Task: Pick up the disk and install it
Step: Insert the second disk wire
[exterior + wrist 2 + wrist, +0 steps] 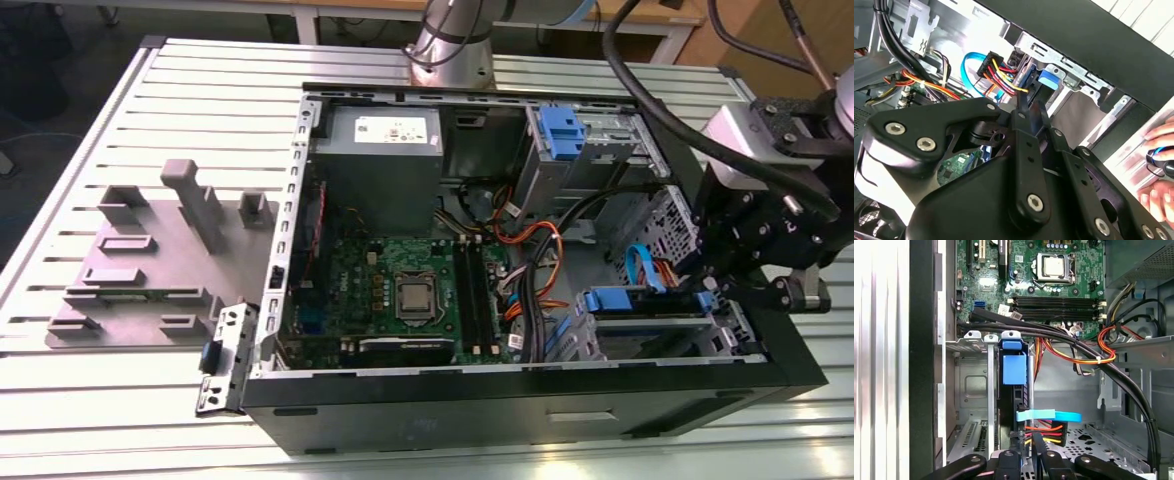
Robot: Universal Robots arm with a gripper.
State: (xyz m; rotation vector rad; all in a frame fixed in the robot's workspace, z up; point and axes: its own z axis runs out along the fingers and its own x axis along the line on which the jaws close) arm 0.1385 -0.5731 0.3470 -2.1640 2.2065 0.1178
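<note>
Starting from the exterior view's left, a grey fixture [147,270] is seen on the slatted desk [80,150], with the open computer case [534,410] beside it and the green motherboard [400,290] laid bare inside. Further to the exterior view's right, the drive bay [654,330] is reached, and the tool [718,292] is poised directly at its mouth. In the first wrist view the disk [1014,370] is seen edge-on, standing in the bay's slot by its blue bracket. A flat blue data cable [1049,416] and a bundle of coloured power wires [1046,432] lie across the end nearest the tool. Whether the tool is closed on the disk cannot be told. The installing step is judged to be in hand, with the pick-up done. Any further seating would call for a straight push along the slot, with the cables kept from being pinched.
</note>
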